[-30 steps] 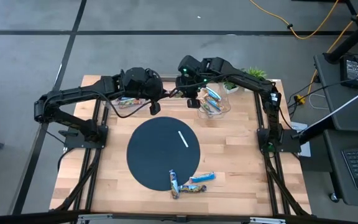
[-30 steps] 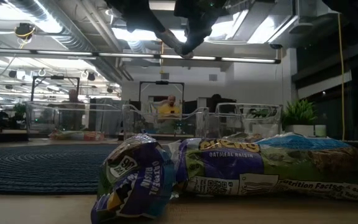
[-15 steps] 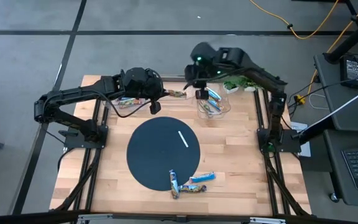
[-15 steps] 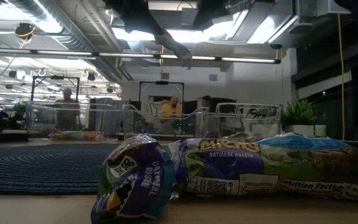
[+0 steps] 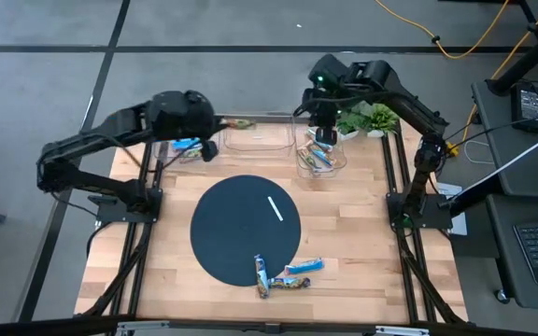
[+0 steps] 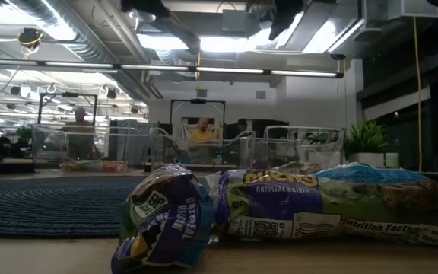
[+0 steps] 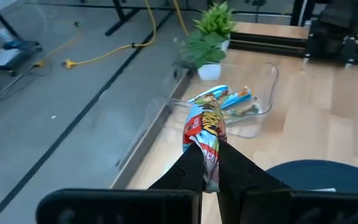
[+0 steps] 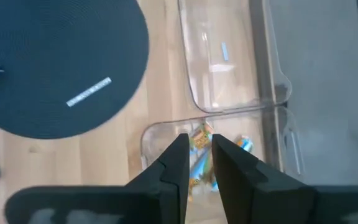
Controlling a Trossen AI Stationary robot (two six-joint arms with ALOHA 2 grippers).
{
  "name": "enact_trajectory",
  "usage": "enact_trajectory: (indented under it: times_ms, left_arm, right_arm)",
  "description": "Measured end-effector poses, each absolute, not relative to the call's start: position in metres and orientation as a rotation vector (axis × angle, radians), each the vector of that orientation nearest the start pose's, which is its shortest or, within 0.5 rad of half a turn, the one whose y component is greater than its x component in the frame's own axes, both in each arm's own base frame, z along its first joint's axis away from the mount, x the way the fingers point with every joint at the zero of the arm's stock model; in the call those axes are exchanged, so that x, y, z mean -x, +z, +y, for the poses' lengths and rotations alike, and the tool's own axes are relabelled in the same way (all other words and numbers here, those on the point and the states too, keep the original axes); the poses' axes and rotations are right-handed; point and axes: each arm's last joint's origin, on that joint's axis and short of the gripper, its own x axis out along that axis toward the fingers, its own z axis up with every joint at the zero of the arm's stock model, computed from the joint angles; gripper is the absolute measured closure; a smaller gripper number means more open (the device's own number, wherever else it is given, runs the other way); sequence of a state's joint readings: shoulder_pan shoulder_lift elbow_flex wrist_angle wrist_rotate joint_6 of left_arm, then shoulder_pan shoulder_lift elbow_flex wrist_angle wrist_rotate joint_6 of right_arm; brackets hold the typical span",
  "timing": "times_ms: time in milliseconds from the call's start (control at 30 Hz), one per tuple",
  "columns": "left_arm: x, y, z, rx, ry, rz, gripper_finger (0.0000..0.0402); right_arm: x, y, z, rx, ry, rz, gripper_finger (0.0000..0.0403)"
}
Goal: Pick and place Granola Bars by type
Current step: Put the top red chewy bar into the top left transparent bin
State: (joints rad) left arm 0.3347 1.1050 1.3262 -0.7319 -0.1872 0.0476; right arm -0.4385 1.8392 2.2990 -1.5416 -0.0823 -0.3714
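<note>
Left claw (image 7: 211,167): clamped on a red-orange bar (image 7: 207,129), held above the bench's far edge by the middle clear tray (image 5: 257,138).
Right claw (image 8: 196,158): fingers a little apart, empty, over the right clear tray (image 5: 330,161) that holds several bars.
Loose bars (image 5: 283,275): three at the near rim of the dark round mat (image 5: 246,229).
Left tray (image 5: 187,149): holds a blue bar.
White strip (image 5: 276,208): on the mat.
</note>
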Motion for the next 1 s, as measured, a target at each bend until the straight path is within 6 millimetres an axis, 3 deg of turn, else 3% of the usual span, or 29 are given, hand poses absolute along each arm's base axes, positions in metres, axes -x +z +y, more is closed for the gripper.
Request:
enact_trajectory:
  times_ms: [167,433,600,767,1000]
  left_arm:
    - [-0.170,0.413,0.066,0.035,0.540,0.515,0.0389]
    - [-0.151,0.411,0.060,0.066,0.558,0.561,0.0389]
    - [-0.134,0.413,0.066,0.012,0.639,0.588,0.0389]
    - [-0.118,0.415,0.072,0.042,0.676,0.581,0.0388]
    - [-0.112,0.406,0.083,0.106,0.674,0.674,0.0388]
  right_arm:
    - [-0.290,0.448,-0.136,0.049,-0.107,1.001,0.0332]
    - [-0.285,0.449,-0.133,0.005,-0.092,1.003,0.0351]
    - [-0.280,0.425,-0.129,-0.046,-0.040,1.053,0.0355]
    - [-0.261,0.399,-0.118,-0.016,-0.040,1.017,0.0356]
    - [-0.234,0.395,-0.091,0.071,-0.041,0.820,0.0356]
